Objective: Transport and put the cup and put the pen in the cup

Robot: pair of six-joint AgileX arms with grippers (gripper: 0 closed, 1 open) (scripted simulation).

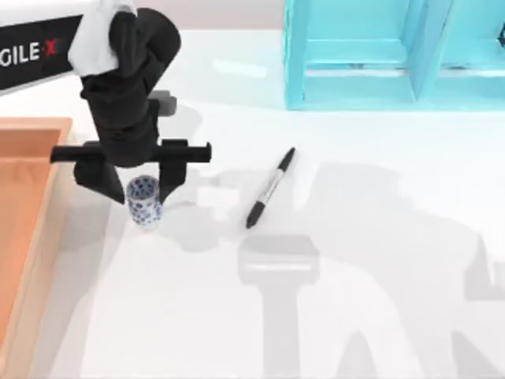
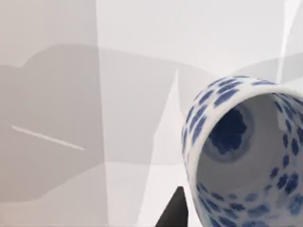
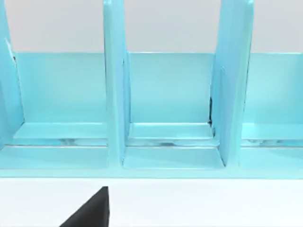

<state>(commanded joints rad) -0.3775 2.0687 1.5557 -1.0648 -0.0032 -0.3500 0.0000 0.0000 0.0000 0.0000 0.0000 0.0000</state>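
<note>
Fingers closed on the cup (image 1: 144,201), left gripper (image 1: 134,175) holds it; pen (image 1: 271,188) lies nearby

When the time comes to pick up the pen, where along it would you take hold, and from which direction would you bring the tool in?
Grip the pen at its pale middle barrel, coming straight down from above. It lies flat on the table, slanting from upper right to lower left, so the fingers should close across its narrow width, square to that slant. The bare surface on both sides leaves room for them.
</note>
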